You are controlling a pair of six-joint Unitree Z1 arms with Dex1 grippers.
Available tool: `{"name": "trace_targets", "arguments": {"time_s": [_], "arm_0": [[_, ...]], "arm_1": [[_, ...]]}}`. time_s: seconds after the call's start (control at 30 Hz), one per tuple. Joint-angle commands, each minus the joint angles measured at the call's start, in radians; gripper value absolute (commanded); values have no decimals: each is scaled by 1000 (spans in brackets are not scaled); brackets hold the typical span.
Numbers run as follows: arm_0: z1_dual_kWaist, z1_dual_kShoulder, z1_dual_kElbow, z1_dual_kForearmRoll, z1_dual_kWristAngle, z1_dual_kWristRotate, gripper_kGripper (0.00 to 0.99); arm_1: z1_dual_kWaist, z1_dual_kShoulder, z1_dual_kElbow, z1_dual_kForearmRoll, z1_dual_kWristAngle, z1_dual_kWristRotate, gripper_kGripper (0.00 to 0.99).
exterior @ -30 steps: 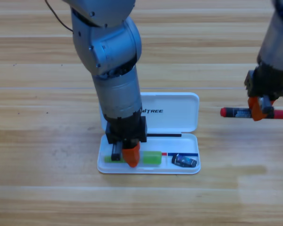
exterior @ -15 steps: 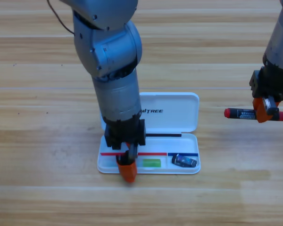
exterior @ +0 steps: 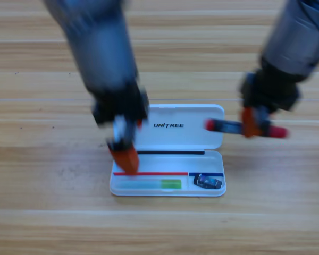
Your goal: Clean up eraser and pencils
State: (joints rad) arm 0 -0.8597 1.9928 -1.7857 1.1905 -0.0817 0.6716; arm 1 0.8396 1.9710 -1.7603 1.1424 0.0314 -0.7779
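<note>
Now the right fingers point(exterior: 251, 123) are clamped on the red pencil point(exterior: 223, 126), gripping it past its middle so the longer end sticks out left, over the right edge of the white case point(exterior: 202, 114) lid. The stick lies level and nearly parallel to the case's long side, which is what the drop wants; I'd judge the good move is to carry it further left and nearer, over the long compartment, keep it level, go low, and only then let go, so it settles beside the green-and-white pencil point(exterior: 149, 184) rather than bouncing off the rim. The left fingers point(exterior: 125, 155) hang over the tray's far left part, above that pencil; whether they are parted I cannot tell. They ought to clear out before the red one comes down.

The eraser point(exterior: 208, 181) sits in the small right compartment, the pale pencil in the long left one.

Compared with half a second ago, the left arm has lifted and pulled back from the tray's near edge, uncovering the whole pale pencil. The right arm has swung in from the right, bringing the red pencil from well clear of the case to overlapping its lid.
</note>
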Motion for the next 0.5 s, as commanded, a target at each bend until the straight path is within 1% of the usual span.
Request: {"name": "trace_targets", "arguments": {"time_s": [0.03, 0.13, 0.23, 0.4, 0.5], "arm_0": [[57, -253, -18, 52, 17, -12, 990], [119, -350, -12, 60, 19, 22, 990], [194, -404, -6, 60, -1, 51, 990], [334, -428, 65, 58, -107, 128, 990], [367, -428, 123, 50, -138, 154, 990]], "arm_1": [[125, 241, -151, 20, -8, 37, 0], [141, 328, -238, 25, -42, 54, 0], [154, 388, -289, 25, -67, 54, 0], [164, 451, -344, 25, -108, 54, 0], [164, 466, -352, 25, -120, 54, 0]]}}
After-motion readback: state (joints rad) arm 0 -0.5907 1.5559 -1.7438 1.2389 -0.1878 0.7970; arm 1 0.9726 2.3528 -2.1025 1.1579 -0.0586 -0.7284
